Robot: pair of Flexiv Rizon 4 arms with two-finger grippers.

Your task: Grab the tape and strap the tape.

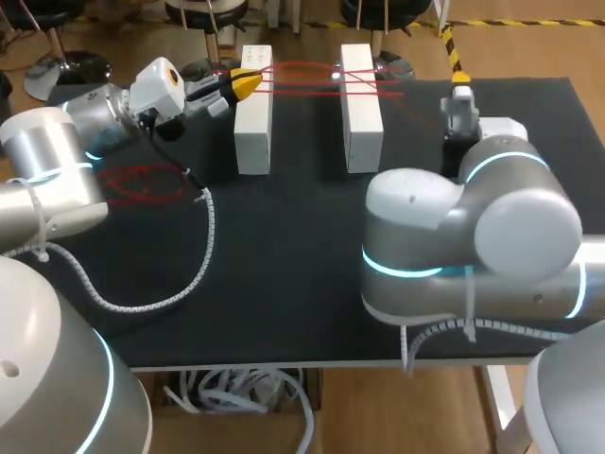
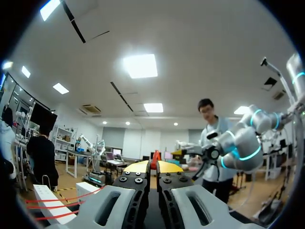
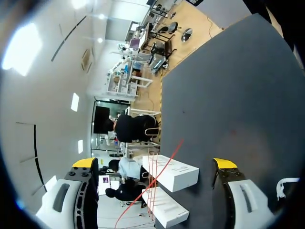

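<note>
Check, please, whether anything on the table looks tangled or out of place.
A loose tangle of thin red tape lies on the black table beside the left arm, apart from the strands stretched between the two white rectangular blocks. It looks slack.

red tape (image 3: pixel 164 165) across two white blocks (image 3: pixel 177 175)

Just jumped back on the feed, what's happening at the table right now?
The left hand is shut on the red tape at the far end of the left white block, with several strands strung across to the right white block. More loose tape lies on the table near the left arm. The right hand sits open off to the right block's side, holding nothing.
</note>
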